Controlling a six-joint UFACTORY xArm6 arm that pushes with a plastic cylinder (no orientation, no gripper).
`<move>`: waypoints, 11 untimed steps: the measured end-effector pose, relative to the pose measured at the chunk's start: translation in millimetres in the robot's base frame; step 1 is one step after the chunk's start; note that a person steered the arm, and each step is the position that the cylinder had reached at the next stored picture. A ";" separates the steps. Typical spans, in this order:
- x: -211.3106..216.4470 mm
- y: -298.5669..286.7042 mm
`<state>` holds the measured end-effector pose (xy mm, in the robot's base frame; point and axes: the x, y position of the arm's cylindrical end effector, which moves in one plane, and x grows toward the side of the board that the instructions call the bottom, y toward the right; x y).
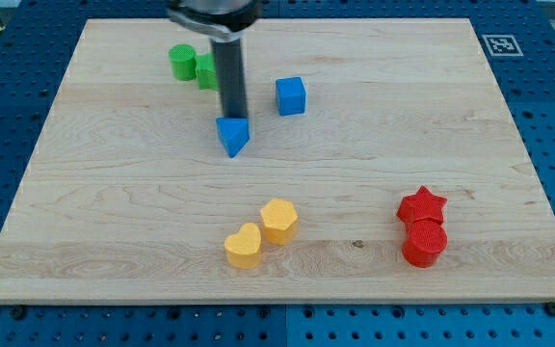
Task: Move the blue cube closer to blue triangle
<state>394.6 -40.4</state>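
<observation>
Tip [232,117] at blue triangle [233,136], blue cube [291,95] toward view's right

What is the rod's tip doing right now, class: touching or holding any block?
My tip: holds nothing; it sits at the top edge of the blue triangle, left of the blue cube.

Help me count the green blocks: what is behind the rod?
Behind the rod a second green block shows partly, beside the green cylinder. Its right part is covered, so its shape is unclear. My tip is above the blue triangle.
</observation>
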 end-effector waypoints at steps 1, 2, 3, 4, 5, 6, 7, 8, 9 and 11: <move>-0.7 48.0; -3.8 104.7; -34.8 143.1; -59.3 147.8; -58.1 129.5; -52.8 88.5; -40.7 67.0; -34.5 66.7; -25.2 87.1; -32.7 28.2</move>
